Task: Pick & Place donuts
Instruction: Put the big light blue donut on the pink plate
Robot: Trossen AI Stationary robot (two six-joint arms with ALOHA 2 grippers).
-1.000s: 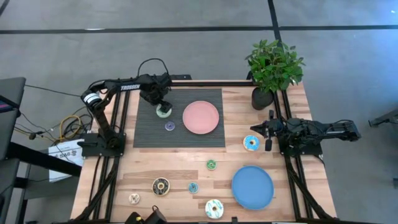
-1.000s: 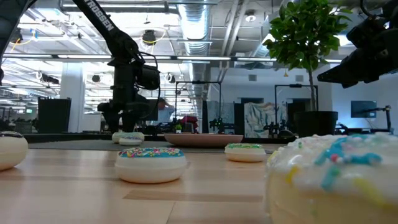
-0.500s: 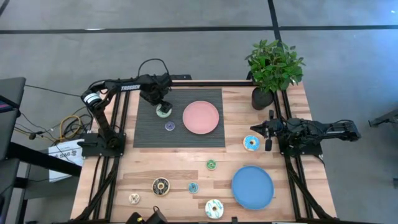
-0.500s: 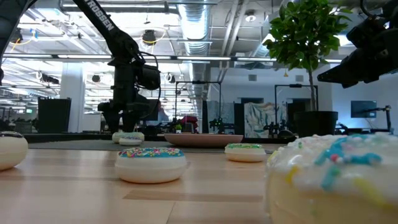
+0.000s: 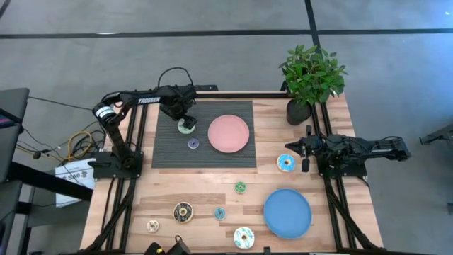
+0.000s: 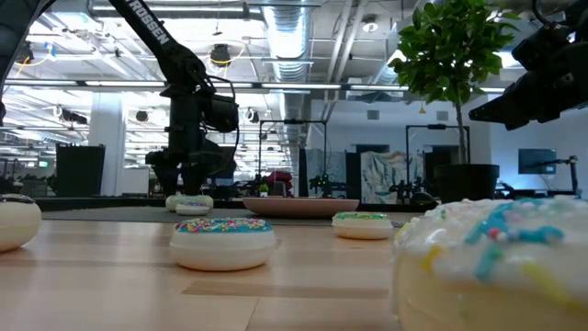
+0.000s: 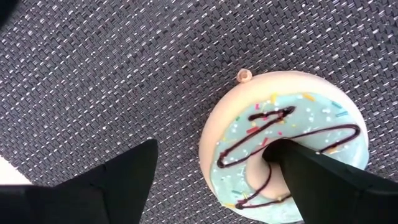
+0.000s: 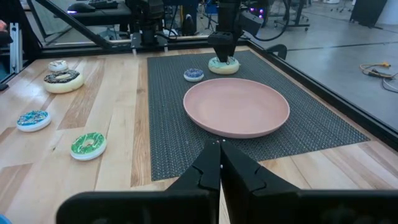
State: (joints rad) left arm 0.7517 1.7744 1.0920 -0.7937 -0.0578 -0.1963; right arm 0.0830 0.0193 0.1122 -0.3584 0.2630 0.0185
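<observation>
A donut with pale green icing and a chocolate squiggle (image 7: 283, 155) lies flat on the dark woven mat (image 5: 170, 145), left of the pink plate (image 5: 228, 133). My left gripper (image 7: 211, 149) is open, pointing down over this donut. One finger (image 7: 311, 174) stands at the donut's hole and the other (image 7: 124, 177) stands outside over the mat, apart from the donut's side. My right gripper (image 8: 219, 163) is shut and empty at the table's right side, beside a blue-iced donut (image 5: 286, 163). My left gripper comes from above with one fingertip (image 7: 280, 152) at the donut's hole and the other outside the ring, clear of it. I cannot tell whether the inner finger touches the donut. The donut lies flat on the mat.
A small purple donut (image 5: 193, 144) lies on the mat. On the wood lie a green (image 5: 241, 187), a chocolate (image 5: 183, 211), a small blue (image 5: 220, 212), a small cream (image 5: 153, 226) and a white donut (image 5: 244, 237). A blue plate (image 5: 287, 213) sits near right, a potted plant (image 5: 311, 78) far right.
</observation>
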